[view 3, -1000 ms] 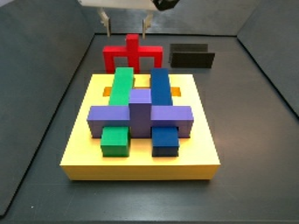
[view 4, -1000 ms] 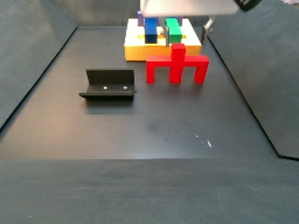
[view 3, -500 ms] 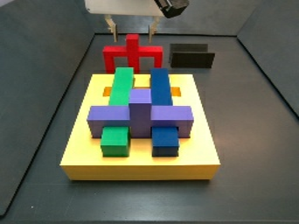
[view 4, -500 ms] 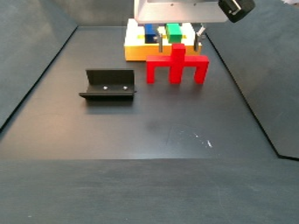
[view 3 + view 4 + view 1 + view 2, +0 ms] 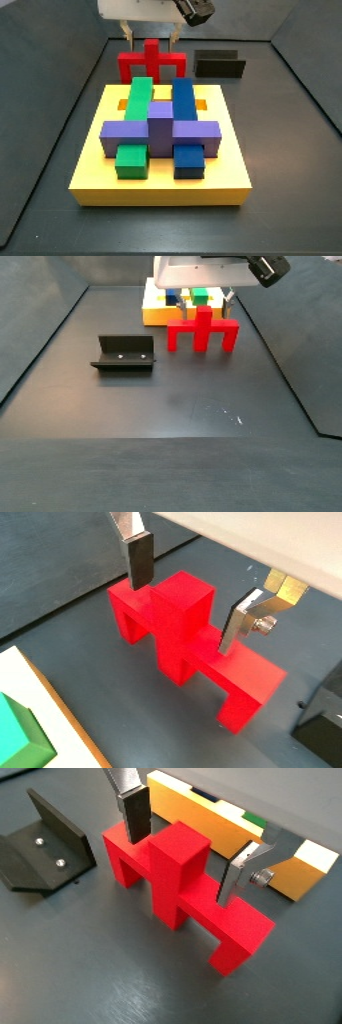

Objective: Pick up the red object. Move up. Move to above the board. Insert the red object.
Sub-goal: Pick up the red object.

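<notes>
Red object (image 5: pixel 187 637) stood on the dark floor just beside the board (image 5: pixel 160 150), near the fixture (image 5: pixel 126 353). The step in hand was the pick-up: the gripper (image 5: pixel 187 592) was positioned over the piece, jaws spread wide, one finger on each side of the upright post, neither pad visibly touching it. The next move likely called for a slight further descent, then closing on the post before lifting.

Hand (image 5: pixel 189 594) straddles red object's (image 5: pixel 187 647) post; board (image 5: pixel 160 180) just beside, fixture (image 5: pixel 126 354) apart.
</notes>
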Controlling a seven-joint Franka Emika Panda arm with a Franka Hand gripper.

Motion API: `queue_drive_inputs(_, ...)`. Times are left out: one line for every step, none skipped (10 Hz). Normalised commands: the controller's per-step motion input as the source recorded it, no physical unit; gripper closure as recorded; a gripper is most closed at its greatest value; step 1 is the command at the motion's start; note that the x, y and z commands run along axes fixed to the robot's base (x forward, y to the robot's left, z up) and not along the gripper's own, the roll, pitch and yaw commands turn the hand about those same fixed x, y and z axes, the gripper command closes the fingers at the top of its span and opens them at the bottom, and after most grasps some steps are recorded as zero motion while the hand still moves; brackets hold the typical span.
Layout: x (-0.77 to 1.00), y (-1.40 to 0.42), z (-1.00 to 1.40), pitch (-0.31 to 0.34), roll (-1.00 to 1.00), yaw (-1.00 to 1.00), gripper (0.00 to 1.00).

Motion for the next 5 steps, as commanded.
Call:
queue_drive_inputs(-0.12,0.00,-0.03,0.000,0.00,-0.03,0.00)
queue_drive_inputs(-0.05,0.00,0.07,-0.014,-0.02,0.00,0.00)
queue_drive_inputs(-0.06,0.00,0.15,-0.046,-0.04,0.00,0.00)
queue_drive_inputs(-0.11,0.00,0.07,-0.059,-0.03,0.00,0.00)
queue_drive_inputs(0.00,0.00,0.00,0.000,0.00,0.00,0.00)
